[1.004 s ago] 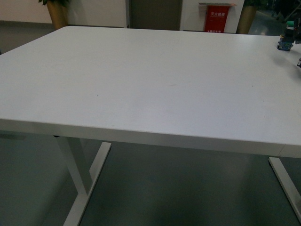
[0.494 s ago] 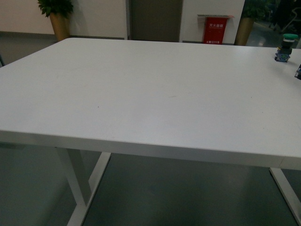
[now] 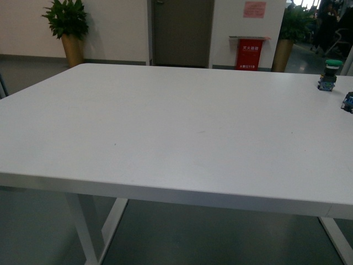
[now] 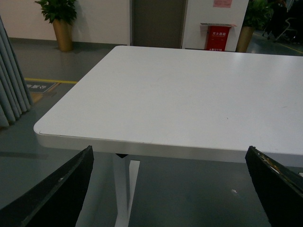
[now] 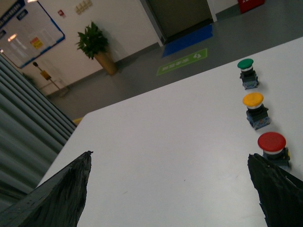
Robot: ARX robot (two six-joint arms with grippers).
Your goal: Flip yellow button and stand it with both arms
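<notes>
The yellow button stands cap-up on the white table, in a row between a green-capped switch and a red-capped one. My right gripper hangs open above bare table, well short of the row; one of its fingers lies just in front of the red switch. My left gripper is open with nothing in it, off the table's near edge. In the front view only the green switch and a blue-black piece cut by the frame edge show; neither arm appears there.
The table is wide and white, with legs under its near edge. Beyond it stand a potted plant, a door and a red box. A grey curtain hangs beside the left arm.
The front view has tilted upward: the table and the green switch sit lower in the picture and more of the far wall shows. Nothing on the table has moved.
</notes>
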